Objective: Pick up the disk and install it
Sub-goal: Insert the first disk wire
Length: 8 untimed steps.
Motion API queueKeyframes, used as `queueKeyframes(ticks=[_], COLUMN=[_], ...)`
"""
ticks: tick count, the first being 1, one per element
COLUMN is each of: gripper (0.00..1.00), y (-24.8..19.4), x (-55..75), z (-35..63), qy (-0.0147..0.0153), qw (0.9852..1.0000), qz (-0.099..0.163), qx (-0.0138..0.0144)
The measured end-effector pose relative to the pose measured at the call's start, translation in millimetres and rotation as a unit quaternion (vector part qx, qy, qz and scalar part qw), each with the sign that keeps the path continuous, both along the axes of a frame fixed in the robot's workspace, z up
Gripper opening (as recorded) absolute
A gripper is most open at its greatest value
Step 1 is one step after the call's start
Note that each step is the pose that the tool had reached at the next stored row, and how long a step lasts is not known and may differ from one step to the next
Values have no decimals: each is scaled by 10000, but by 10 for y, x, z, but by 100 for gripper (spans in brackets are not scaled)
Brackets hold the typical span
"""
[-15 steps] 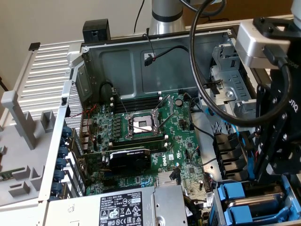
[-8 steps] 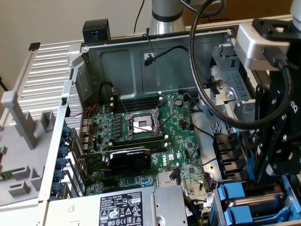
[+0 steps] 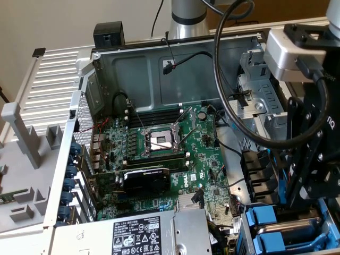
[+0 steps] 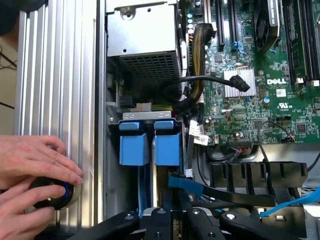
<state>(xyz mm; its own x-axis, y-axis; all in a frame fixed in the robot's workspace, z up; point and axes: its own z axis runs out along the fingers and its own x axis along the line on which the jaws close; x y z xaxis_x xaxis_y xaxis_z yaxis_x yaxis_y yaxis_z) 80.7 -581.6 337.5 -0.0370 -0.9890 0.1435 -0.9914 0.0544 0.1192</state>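
My gripper (image 3: 302,194) hangs at the exterior view's right, over the drive bay in the corner of the open computer case (image 3: 159,64). Its black fingers (image 4: 159,222) stand close together, with no disk seen between them. Directly beneath, two blue carrier tabs (image 4: 135,147) sit side by side in the bay (image 3: 260,219). The disk's label is hidden.
A silver power-supply box (image 3: 143,234) lies beside the bay, with the green motherboard (image 3: 159,143) behind it. A black slotted bracket (image 4: 260,175) and loose cables (image 4: 210,80) border the bay. Two hands rest on a round black controller (image 4: 52,195) outside the case wall.
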Motion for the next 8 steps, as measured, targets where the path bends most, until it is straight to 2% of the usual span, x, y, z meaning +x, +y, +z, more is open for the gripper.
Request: queueKeyframes(ticks=[8], gripper=[17], y=[5], x=[-2], z=[-10], qy=[-1], qw=[10000], qz=[80], qx=[-1])
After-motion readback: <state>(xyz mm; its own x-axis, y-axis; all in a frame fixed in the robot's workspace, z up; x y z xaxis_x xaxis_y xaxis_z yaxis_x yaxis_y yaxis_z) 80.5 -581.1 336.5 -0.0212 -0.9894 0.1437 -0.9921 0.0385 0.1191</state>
